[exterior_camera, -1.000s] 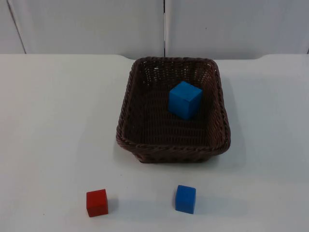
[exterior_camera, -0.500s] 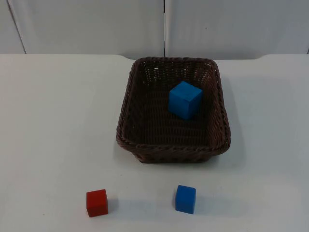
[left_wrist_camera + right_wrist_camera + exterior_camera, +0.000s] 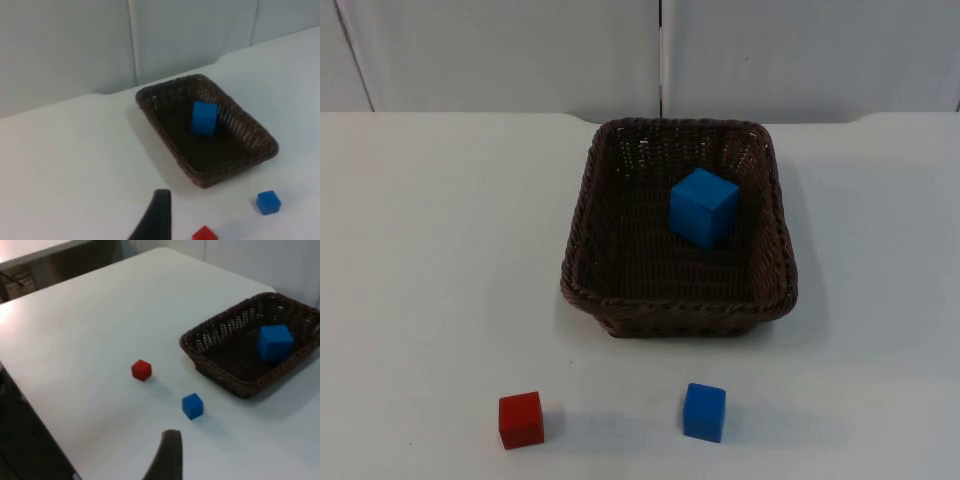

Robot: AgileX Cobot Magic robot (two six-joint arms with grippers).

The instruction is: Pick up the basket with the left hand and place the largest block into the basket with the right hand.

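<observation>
A brown wicker basket (image 3: 577,235) rests on the white table, and the largest block, a blue cube (image 3: 703,206), lies inside it toward the far right. My left gripper (image 3: 156,220) is moving high up and well back from the basket (image 3: 202,179), with the blue cube (image 3: 204,118) in sight. My right gripper (image 3: 169,455) is also moving, raised, off to the side of the basket (image 3: 225,377) and its blue cube (image 3: 274,342). Neither gripper touches anything.
A small blue cube (image 3: 704,411) and a small red cube (image 3: 521,419) sit on the table in front of the basket, near the front edge. The grey partition wall (image 3: 520,50) closes the table's far side.
</observation>
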